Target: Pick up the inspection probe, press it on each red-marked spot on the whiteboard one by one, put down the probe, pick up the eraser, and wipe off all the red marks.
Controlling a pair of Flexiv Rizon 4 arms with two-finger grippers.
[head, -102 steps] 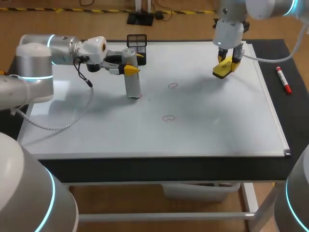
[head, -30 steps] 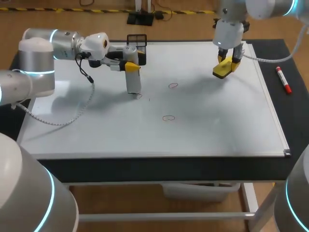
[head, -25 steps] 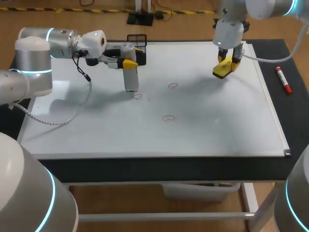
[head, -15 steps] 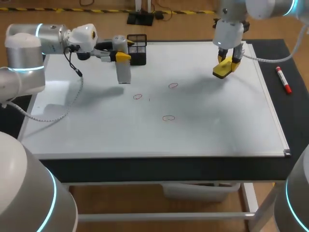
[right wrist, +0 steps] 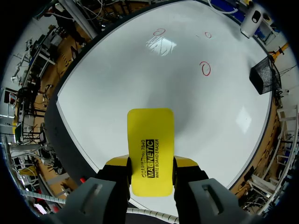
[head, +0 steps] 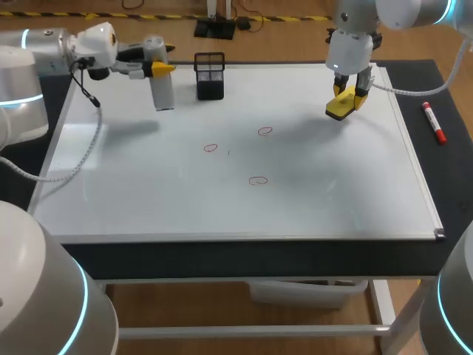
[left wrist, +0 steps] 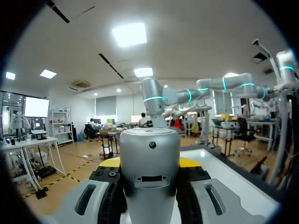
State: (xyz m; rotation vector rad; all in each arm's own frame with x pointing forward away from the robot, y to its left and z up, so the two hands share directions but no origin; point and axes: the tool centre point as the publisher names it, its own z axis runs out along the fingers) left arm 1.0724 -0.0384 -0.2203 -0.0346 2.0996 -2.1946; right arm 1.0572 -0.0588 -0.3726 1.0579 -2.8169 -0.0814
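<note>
One probe [head: 162,96] within the left tool [head: 157,66]

Flat whiteboard [head: 310,200]: middle and near half lie open; the three thin red circles [head: 257,180] are flat on it.
Far edge: upright black mesh basket [head: 210,75], just beside the grey cylindrical probe [head: 161,92] clamped in the left gripper [head: 158,69] and hanging down.
Far right: right gripper [head: 346,95] grips a yellow block eraser [head: 340,108] low over the board.
Red marker pen [head: 434,122] lies on the dark table past the board's right edge.
</note>
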